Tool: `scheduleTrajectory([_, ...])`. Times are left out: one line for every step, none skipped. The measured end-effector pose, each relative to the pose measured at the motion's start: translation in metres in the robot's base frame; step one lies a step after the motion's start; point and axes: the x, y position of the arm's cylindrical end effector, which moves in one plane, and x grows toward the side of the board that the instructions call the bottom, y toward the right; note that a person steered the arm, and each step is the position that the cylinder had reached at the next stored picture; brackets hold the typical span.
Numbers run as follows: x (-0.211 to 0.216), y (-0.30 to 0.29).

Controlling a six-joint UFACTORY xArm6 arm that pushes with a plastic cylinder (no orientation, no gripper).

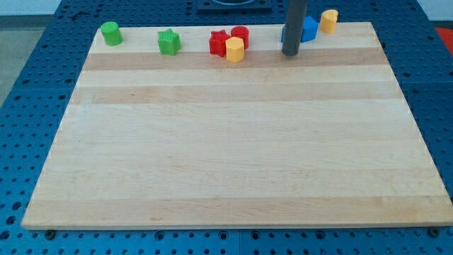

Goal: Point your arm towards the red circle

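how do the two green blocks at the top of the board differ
The green round block has a smooth, cylinder-like outline; the green star block has points. The green round block sits nearest the board's top left corner; the green star block lies to its right, closer to the red star. Both are the same green, stand alone touching nothing, and are far to the left of my tip.

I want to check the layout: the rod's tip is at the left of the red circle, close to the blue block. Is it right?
Not quite. In the camera view my tip is to the right of the red circle, not the left. It is indeed close to the blue block.
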Motion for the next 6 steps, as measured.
scheduleTrajectory([-0.024,0.007])
scheduleTrajectory([-0.035,0.005])
scheduleTrajectory([-0.026,-0.002])
scheduleTrajectory([-0.019,-0.002])
scheduleTrajectory([-0.004,-0.004])
scheduleTrajectory([-0.005,-0.022])
